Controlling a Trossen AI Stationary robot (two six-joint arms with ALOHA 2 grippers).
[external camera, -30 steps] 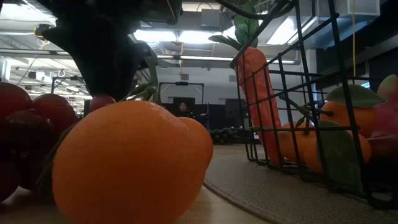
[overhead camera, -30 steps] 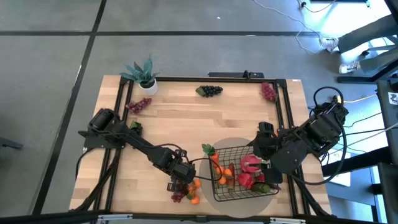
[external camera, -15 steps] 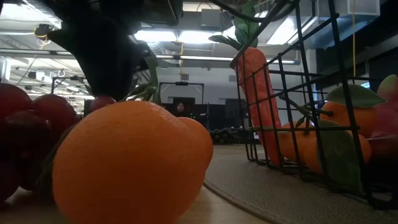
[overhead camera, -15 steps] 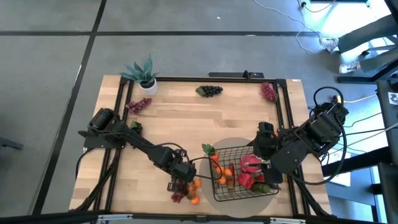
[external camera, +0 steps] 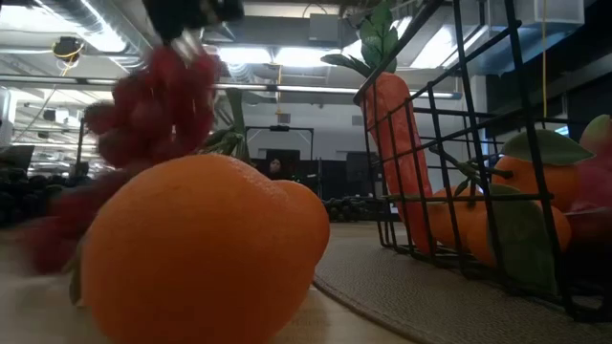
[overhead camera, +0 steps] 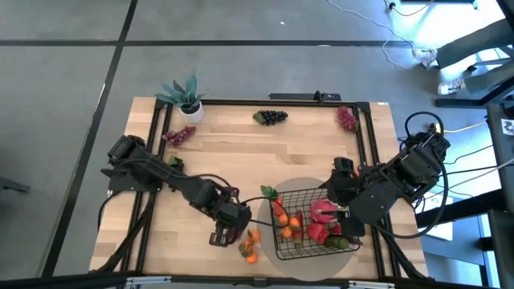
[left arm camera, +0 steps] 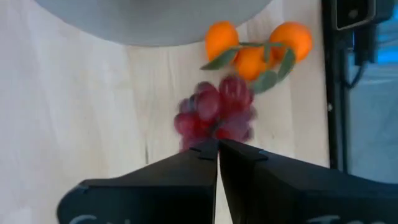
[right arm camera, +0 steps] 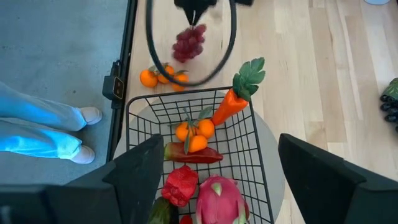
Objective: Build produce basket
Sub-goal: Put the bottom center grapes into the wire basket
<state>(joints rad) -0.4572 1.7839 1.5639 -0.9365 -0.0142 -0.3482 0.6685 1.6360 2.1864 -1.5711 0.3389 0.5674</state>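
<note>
In the low view a cluster of small oranges (external camera: 206, 253) fills the lower left of the frame, resting on the desk (overhead camera: 241, 152). Just behind and above it hangs a red grape bunch (external camera: 153, 100), blurred, its long axis running down from the left pincer (overhead camera: 233, 230) at the top of the frame. That pincer is clenched on the top of the bunch; in the left wrist view its two dark fingers (left arm camera: 161, 183) meet on the grapes, which dangle clear of the wood.

At the right of the low view stands the basket (external camera: 478, 143) on a round grey mat (overhead camera: 299, 191). In it a carrot (external camera: 397, 158) leans upright against the far left corner, leafy end up; a red pepper (right arm camera: 193, 154), a dragon fruit (right arm camera: 217, 199) and more oranges lie inside.

The right pincer (right arm camera: 214, 171) hovers over the basket, released wide.

Farther off, at the upper edge of the desk, lie a dark grape bunch (overhead camera: 271, 117), a reddish bunch (overhead camera: 346, 119), a purple bunch (overhead camera: 178, 135) and a potted plant (overhead camera: 186, 95).
</note>
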